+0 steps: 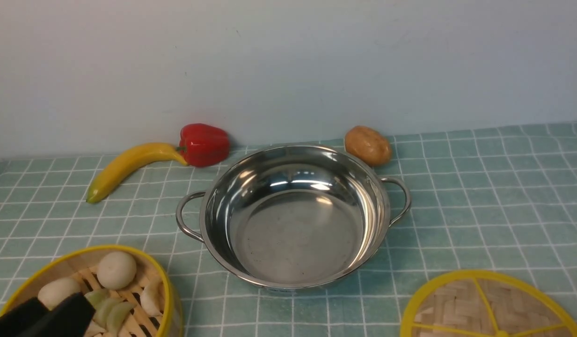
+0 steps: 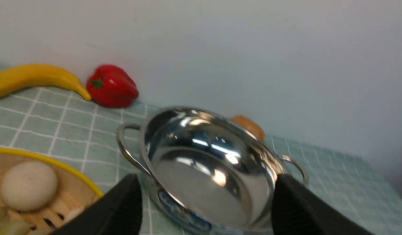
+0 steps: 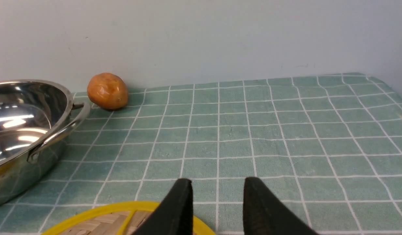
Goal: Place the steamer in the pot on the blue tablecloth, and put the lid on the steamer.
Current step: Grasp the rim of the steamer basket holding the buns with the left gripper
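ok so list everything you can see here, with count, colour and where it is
pot: one, shiny steel, middle of the cloth, empty
steamer: one, bamboo with yellow rim, near left, beside the pot
buns: two round white in view, in the steamer
dumplings: green, count unclear, in the steamer, partly hidden
lid: one, woven bamboo with yellow rim, near right, flat on the cloth
banana: one, yellow, far left by the wall
pepper: one, red, right of the banana
potato: one, brown, behind the pot's right side
cloth: one, teal with white grid, under everything
wall: pale, behind
left gripper: black, open, over the steamer
right gripper: black, open, over the lid's edge
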`<state>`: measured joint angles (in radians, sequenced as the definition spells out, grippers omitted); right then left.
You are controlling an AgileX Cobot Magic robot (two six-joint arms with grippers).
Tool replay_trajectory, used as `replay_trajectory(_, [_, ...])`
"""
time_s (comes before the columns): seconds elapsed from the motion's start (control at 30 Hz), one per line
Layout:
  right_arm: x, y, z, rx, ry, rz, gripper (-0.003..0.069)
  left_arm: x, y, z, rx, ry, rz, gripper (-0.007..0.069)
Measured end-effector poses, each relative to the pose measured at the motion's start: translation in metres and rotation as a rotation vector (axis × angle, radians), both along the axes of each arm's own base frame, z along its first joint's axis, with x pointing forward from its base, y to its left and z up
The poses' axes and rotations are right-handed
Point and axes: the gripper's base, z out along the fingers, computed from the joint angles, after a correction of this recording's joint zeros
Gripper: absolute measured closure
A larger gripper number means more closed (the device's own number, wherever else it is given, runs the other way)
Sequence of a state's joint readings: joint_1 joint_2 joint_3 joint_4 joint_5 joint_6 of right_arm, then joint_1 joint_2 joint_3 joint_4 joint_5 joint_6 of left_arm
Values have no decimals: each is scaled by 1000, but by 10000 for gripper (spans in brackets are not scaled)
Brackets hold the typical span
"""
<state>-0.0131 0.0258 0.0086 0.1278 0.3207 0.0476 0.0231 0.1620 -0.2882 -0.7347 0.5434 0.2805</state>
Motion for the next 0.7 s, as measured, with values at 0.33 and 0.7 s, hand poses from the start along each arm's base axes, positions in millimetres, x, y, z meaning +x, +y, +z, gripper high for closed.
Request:
replay_trajectory(0.33, [0,0,0,0,0,0,419,49,0,59,447,586,-345,257])
replay_trajectory(0.7, [0,0,0,0,0,0,419,128,10,15,466,997,-372,258])
